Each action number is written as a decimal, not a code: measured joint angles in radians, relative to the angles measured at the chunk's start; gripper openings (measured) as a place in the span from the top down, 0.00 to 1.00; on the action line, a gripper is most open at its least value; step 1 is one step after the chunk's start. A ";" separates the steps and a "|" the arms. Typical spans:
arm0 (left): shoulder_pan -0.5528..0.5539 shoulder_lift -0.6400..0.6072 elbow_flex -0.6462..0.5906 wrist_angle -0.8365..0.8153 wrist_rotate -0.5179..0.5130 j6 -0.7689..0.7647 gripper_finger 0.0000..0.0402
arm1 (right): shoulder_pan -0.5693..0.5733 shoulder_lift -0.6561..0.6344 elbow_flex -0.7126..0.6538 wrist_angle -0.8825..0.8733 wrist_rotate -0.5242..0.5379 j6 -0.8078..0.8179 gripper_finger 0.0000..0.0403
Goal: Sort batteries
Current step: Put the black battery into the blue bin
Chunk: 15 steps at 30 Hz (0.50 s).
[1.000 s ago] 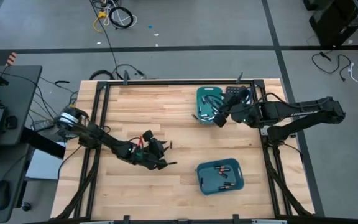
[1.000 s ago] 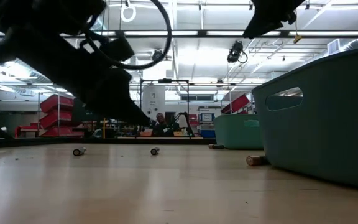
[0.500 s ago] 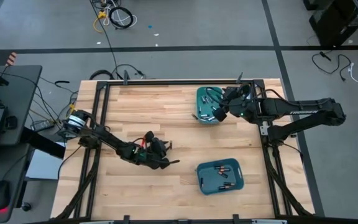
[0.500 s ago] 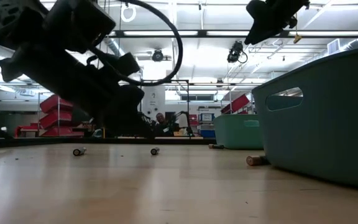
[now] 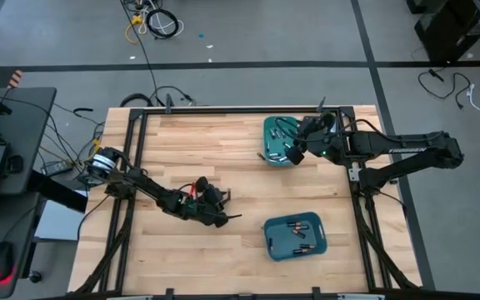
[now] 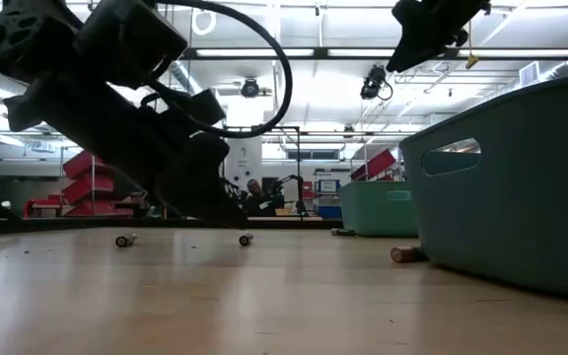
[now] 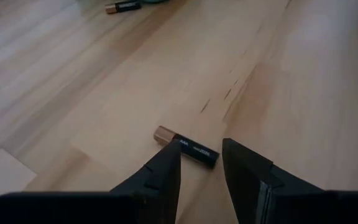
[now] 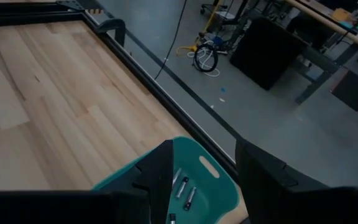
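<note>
We count two teal bins [image 5: 295, 236] [image 5: 278, 139] and four loose batteries [image 7: 185, 147] (black with copper ends) on the surface [image 5: 223, 167]. Left gripper [image 7: 201, 155] open, empty, straddling one near 7 o'clock; right gripper [image 8: 204, 163] open, empty, at 1 o'clock.

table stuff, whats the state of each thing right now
left gripper: open, low over the table, astride a battery
battery: lying flat on the wood, not gripped
right gripper: open, empty, above the far bin
far bin: upright, batteries inside
near bin: upright, batteries inside

Bright overhead lighting, blurred wrist foreground
</note>
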<state>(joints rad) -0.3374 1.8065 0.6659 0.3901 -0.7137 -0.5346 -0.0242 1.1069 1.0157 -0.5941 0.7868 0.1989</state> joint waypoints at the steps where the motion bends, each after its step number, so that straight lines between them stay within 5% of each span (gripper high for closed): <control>1: 0.004 0.000 0.000 -0.004 0.009 -0.009 0.70 | 0.000 0.000 0.000 0.000 0.000 0.000 0.61; 15: 0.034 0.000 0.000 -0.045 0.029 -0.080 0.49 | 0.000 0.000 0.000 0.000 -0.001 0.000 0.61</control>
<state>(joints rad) -0.3036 1.8065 0.6655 0.3456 -0.6844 -0.6144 -0.0242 1.1072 1.0157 -0.5938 0.7856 0.1989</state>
